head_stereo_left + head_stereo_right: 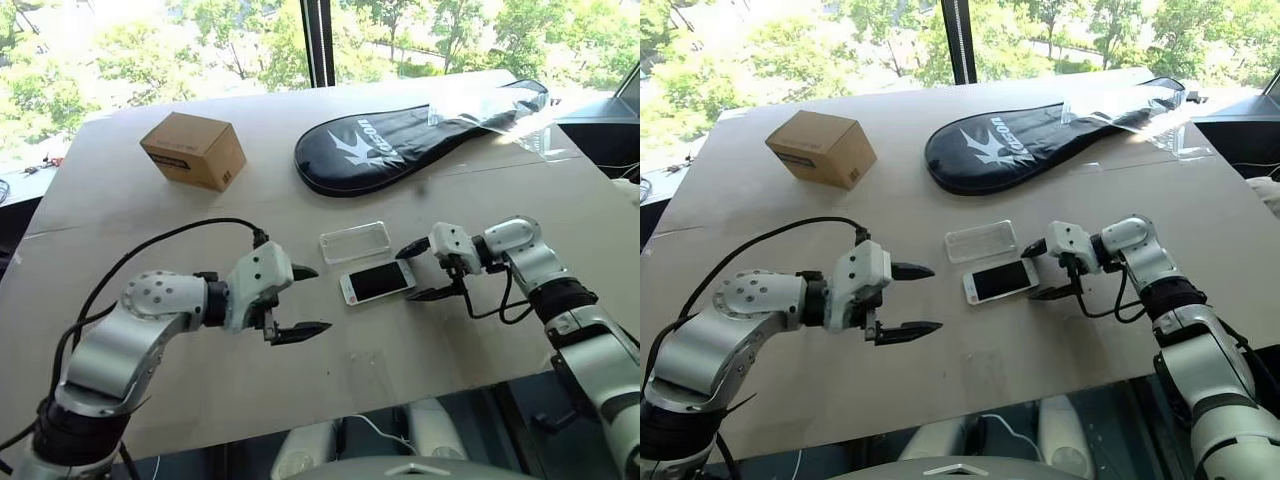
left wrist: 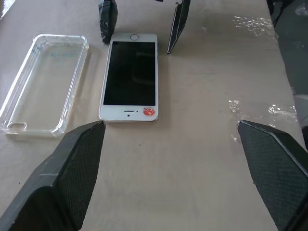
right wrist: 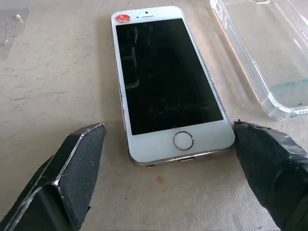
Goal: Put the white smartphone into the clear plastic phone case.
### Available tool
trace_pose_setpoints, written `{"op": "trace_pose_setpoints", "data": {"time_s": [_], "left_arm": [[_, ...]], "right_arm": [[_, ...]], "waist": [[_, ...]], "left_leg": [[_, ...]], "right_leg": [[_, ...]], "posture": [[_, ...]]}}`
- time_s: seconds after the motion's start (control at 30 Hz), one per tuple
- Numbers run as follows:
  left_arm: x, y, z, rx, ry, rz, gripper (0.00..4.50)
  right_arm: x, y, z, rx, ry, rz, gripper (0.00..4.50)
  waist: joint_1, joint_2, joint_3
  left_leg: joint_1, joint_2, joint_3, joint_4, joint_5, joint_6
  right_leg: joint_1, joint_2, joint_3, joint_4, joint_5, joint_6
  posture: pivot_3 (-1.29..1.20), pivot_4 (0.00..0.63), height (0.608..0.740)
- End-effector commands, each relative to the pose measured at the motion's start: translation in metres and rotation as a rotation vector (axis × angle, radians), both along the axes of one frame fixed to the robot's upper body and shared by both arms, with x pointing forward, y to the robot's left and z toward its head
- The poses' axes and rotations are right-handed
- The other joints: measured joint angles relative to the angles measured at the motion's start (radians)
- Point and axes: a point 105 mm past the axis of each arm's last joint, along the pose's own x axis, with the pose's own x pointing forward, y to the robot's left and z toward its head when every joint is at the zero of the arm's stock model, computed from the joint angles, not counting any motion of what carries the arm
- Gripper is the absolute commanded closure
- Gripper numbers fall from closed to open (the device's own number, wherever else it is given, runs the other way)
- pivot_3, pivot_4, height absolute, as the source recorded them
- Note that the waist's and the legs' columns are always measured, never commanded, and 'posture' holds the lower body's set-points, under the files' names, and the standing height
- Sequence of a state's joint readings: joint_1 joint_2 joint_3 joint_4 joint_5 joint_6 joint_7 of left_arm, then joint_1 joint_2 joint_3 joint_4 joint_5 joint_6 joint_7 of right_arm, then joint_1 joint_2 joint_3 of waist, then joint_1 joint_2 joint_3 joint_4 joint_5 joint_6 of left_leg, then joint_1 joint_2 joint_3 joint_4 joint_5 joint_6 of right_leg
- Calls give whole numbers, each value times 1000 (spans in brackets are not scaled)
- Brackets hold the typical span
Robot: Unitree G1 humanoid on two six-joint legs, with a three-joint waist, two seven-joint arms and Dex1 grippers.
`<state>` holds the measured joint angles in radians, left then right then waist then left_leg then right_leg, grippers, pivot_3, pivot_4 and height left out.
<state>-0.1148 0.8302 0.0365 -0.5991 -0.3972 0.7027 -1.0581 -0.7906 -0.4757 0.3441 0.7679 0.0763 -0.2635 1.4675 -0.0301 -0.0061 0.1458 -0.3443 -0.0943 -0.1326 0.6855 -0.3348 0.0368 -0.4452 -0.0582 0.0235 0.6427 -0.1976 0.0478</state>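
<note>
The white smartphone point(image 1: 377, 282) lies screen up on the table, with a red sticker near its top end. Just beyond it lies the clear plastic phone case point(image 1: 355, 241), hollow side up and parallel to the phone. My right gripper point(image 1: 411, 272) is open at the phone's home-button end, one fingertip point(image 3: 250, 144) close by that corner and the other point(image 3: 82, 154) off to the side. My left gripper point(image 1: 312, 300) is open too, a short way from the phone's other end, with nothing between its fingers point(image 2: 77, 163).
A cardboard box point(image 1: 195, 150) stands at the back left. A black racket cover point(image 1: 400, 135) lies at the back right under a crinkled clear plastic sheet point(image 1: 500, 110). The table's front edge point(image 1: 330, 405) runs just below both arms.
</note>
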Motion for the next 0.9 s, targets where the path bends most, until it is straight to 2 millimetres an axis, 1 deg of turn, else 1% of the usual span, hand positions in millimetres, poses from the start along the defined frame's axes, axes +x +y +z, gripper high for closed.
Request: {"op": "trace_pose_setpoints", "data": {"time_s": [0.03,0.13,0.33,0.43,0.47,0.5,0.7,0.8,0.9], "left_arm": [[1,2,11,3,-58,6,43],[2,1,9,1,-55,9,43],[4,1,7,3,-54,11,43],[5,0,6,1,-56,11,0],[5,0,7,-2,-56,11,0],[5,0,7,-6,-57,12,0],[5,2,6,-4,-53,16,0],[12,3,9,-21,-72,36,0],[28,0,24,-115,-120,77,0]], "right_arm": [[-2,9,-15,-42,24,20,0],[0,10,-17,-60,38,25,0],[-7,15,-23,-112,119,72,0],[-8,19,-24,-111,119,76,795],[-8,19,-24,-108,117,74,1249],[-8,20,-24,-107,113,73,1547],[-10,15,-25,-128,67,81,1555],[-11,17,-16,-66,69,57,1555],[-15,17,-1,-10,39,59,1555]], "waist": [[-9,0,0],[-19,0,0],[-28,0,-1],[-29,0,-1],[-29,0,-1],[-29,0,-1],[-29,0,-1],[-24,0,-1],[-10,1,-1]], "left_leg": [[0,1,0,0,0,-1],[2,4,2,-2,1,-2],[3,5,5,-2,1,-2],[3,5,5,-2,1,-2],[3,5,5,-3,1,-2],[3,5,5,-3,0,-2],[3,5,5,-3,0,-2],[3,5,4,-3,0,-3],[2,5,4,-3,0,-3]], "right_leg": [[0,1,0,0,0,-1],[0,4,2,0,1,-2],[0,5,4,0,2,-3],[-1,5,5,0,2,-3],[-1,5,4,0,2,-3],[-1,5,4,0,2,-3],[-1,5,5,0,2,-3],[-1,5,4,0,2,-3],[-1,5,4,-1,2,-3]], "posture": [[0,150,740],[0,150,740],[0,150,740],[0,150,740],[0,150,740],[0,150,740],[0,150,740],[0,150,740],[0,150,740]]}}
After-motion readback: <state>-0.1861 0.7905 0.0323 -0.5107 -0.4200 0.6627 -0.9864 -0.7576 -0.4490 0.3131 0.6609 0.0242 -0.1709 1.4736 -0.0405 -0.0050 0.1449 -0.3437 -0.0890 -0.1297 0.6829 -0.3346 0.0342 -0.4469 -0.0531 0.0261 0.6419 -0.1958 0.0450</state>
